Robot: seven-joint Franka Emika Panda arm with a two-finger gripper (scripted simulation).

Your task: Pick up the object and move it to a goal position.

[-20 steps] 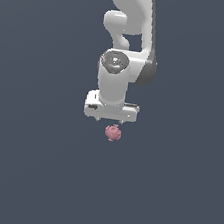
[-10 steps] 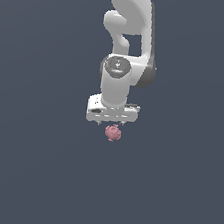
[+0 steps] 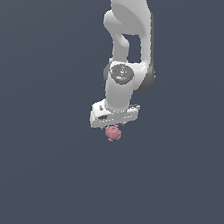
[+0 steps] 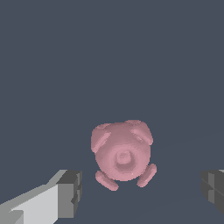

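The object [image 3: 112, 133] is a small pink roundish lump with knobbly edges, lying on the dark grey floor. In the wrist view the object [image 4: 122, 155] looks like a small pig shape with ears and feet. My white gripper [image 3: 113, 126] hangs straight down, directly over it and close above. In the wrist view the gripper [image 4: 142, 192] is open. Its dark fingertips [image 4: 71, 192] stand wide apart on either side of the object and do not touch it. In the exterior view the hand hides the fingers.
The plain dark grey floor [image 3: 34, 174] stretches all around. The white arm [image 3: 130, 15] rises up out of the exterior view. No goal marker shows.
The gripper has come down towards the pink object, closing the gap above it. The object has not moved.
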